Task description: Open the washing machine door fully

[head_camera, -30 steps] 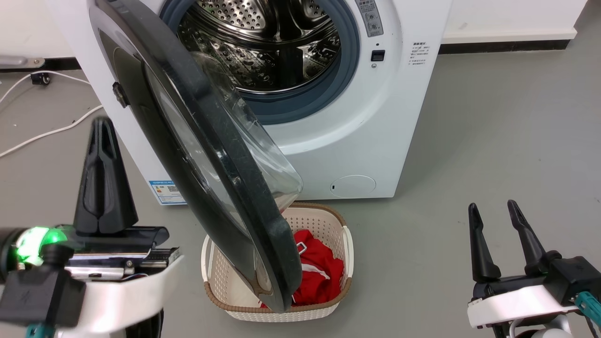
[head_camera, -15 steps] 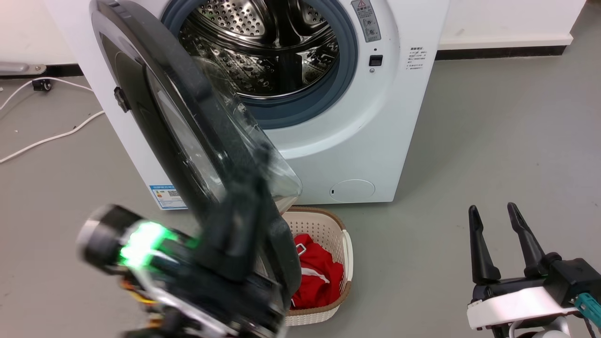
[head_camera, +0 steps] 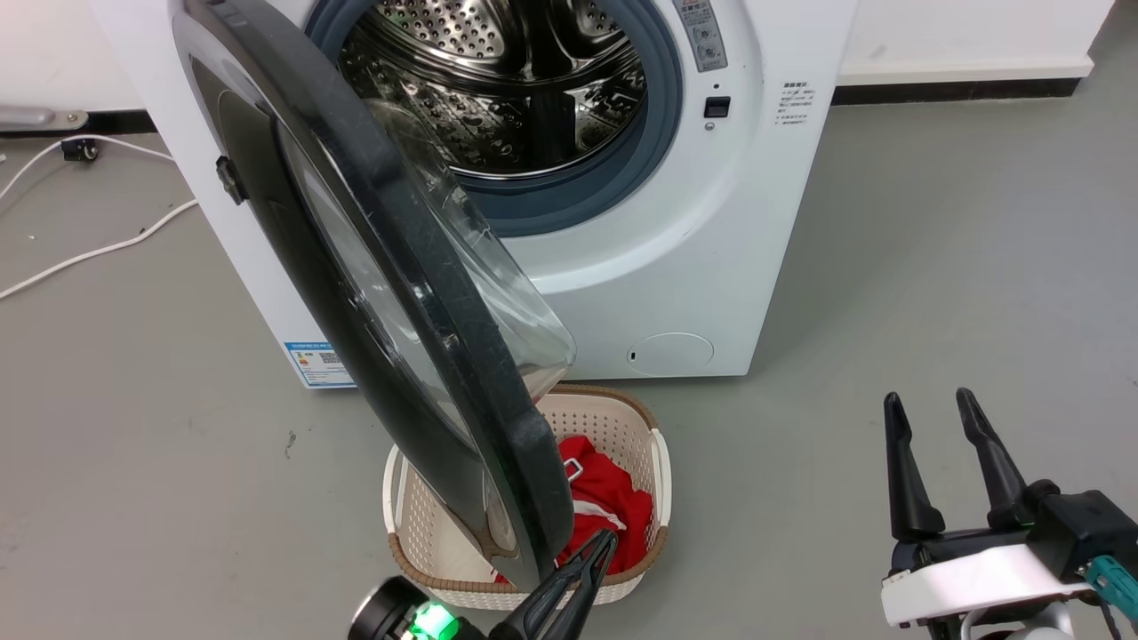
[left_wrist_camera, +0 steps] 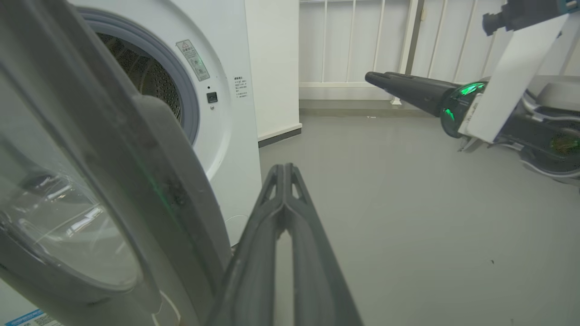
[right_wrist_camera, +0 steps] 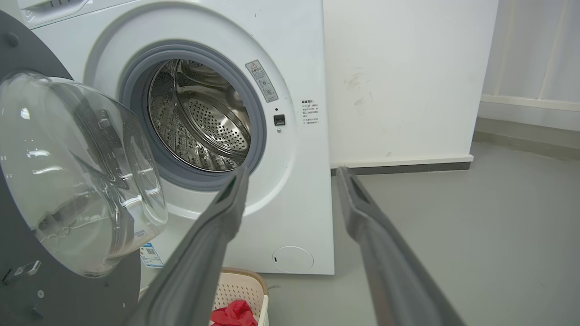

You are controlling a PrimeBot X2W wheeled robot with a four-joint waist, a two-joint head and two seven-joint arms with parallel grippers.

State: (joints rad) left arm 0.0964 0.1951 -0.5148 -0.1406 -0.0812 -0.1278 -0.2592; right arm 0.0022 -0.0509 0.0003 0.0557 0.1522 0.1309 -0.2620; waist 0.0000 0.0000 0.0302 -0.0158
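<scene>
One white washing machine stands at the far side of a grey floor, its front facing the robot. Its round mouth is uncovered, showing the steel drum inside a grey rubber ring.

The door is hinged at the left of the machine and stands swung out about halfway, nearly edge-on to the head camera. Its black rim runs from the far left down to the near middle. Its glass bowl bulges to the right, toward the machine's front. The door's near lower edge hangs over a pale woven basket that sits on the floor just in front of the machine.

The right gripper rests at the near right, well apart from the door and the basket. Its two dark fingers are spread with a clear gap between them, and they hold nothing.

The left gripper is at the near middle, pointing up and to the right. Its fingers are pressed together with nothing between them. They lie just beside the right of the door's near lower edge; whether they touch it I cannot tell.

A red garment lies in the basket, partly hidden by the door. White cables trail across the floor at the far left. A small blue-edged label and a round cap sit low on the machine's front.
</scene>
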